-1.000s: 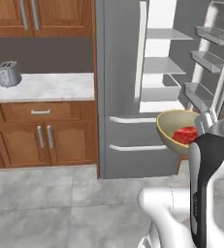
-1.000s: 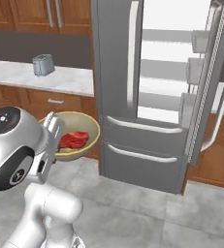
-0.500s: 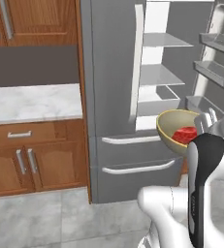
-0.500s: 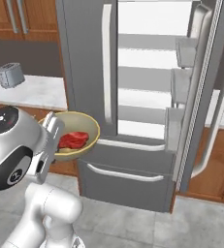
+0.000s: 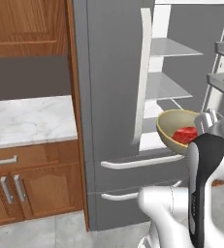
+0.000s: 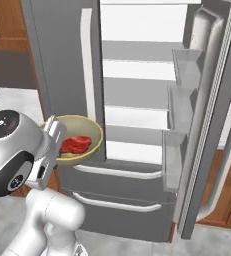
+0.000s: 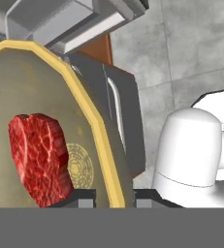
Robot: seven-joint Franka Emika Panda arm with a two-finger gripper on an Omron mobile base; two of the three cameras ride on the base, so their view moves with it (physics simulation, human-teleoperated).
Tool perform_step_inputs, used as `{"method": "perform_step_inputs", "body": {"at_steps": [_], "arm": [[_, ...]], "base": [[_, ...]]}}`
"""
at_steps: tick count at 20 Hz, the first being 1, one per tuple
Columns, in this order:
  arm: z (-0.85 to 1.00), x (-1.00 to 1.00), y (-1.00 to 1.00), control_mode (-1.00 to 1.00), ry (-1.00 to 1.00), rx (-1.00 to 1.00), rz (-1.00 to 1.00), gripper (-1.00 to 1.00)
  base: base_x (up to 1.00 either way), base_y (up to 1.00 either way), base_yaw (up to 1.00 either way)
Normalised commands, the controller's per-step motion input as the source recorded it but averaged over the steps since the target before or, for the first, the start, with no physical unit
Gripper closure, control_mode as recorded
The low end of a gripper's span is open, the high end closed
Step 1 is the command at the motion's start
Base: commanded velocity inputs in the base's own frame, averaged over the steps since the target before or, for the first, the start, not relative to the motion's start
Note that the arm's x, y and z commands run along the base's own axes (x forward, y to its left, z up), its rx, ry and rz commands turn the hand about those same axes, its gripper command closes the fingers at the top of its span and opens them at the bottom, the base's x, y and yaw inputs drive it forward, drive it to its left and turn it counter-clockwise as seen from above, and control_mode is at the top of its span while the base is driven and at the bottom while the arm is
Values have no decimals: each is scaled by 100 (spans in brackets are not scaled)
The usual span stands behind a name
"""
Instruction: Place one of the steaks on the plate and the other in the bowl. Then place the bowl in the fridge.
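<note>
My gripper [image 7: 114,198] is shut on the yellow rim of the tan bowl [image 7: 45,97], one fingertip inside the rim and one outside. One red steak [image 7: 38,157] lies on the olive inside of the bowl. In the left base view the bowl [image 5: 174,127] with the steak [image 5: 185,134] hangs in front of the grey fridge [image 5: 108,97], at the height of its lowest shelf. From the right base view the bowl [image 6: 87,131] and steak [image 6: 76,145] sit just left of the open fridge [image 6: 62,45] compartment. The plate is out of view.
The fridge's right door [image 6: 207,100] stands open, with bins on its inside, and its left door [image 5: 113,72] is shut. Bare shelves [image 6: 137,85] show inside. Two drawers [image 5: 133,162] lie below. A marble counter [image 5: 31,118] over wooden cabinets [image 5: 26,189] is at the left.
The whole picture has shifted: the base has driven closer to the fridge, which now looms larger and more central. The bowl with the steak stays in my gripper.
</note>
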Motion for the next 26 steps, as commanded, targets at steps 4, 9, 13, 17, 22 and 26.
{"method": "perform_step_inputs", "body": {"at_steps": [4,9,13,17,22,26], "arm": [[0,0,0,100,0,0,0,100],[0,0,0,100,0,0,0,100],[0,0,0,100,0,0,0,100],[0,0,0,100,0,0,0,100],[0,0,0,100,0,0,0,100],[0,0,0,100,0,0,0,100]], "base": [[71,-1,-14],[61,-25,-14],[39,-49,-7],[24,-46,-7],[59,39,0],[81,-13,0]]}}
